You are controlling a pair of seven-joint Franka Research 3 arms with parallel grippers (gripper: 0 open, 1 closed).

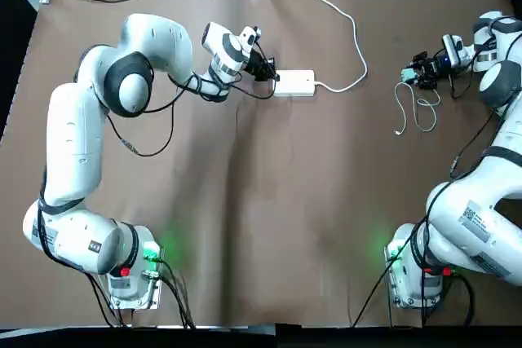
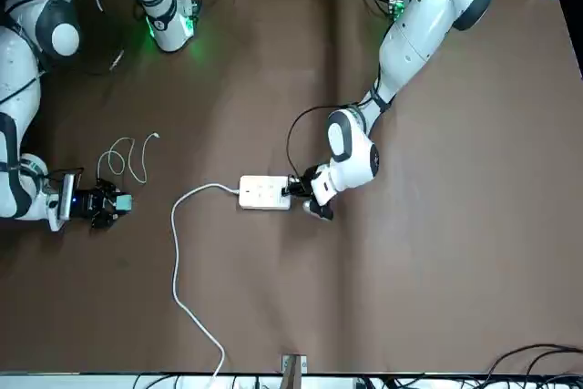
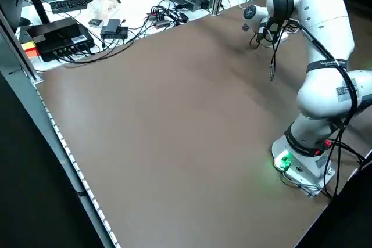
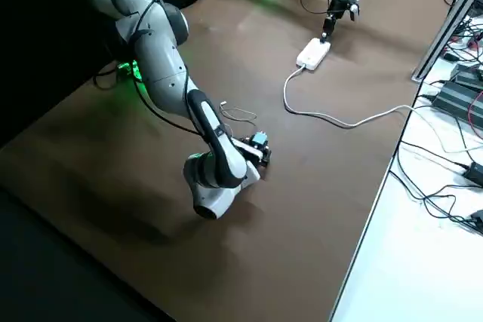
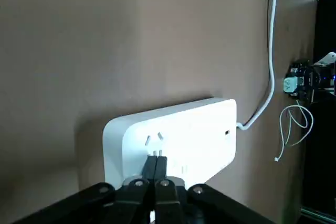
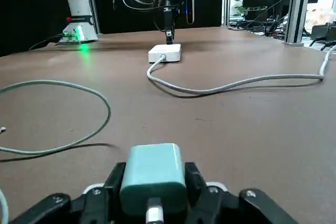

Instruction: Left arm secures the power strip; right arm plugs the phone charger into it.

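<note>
Both at work: my left tool (image 5: 155,161), closed, at the power strip (image 5: 207,135); my right tool (image 6: 155,174), half open around the charger (image 6: 155,162), should carry it socketward.

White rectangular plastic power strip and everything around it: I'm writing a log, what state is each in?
Power strip: on the table, sockets up, no plug visible.
Teal charger cube: not yet gripped, not in the strip.
Thin white cable: plugged into charger, far end loose.
Left black tool: shut, at the strip.
Right black tool: half open around charger.
</note>
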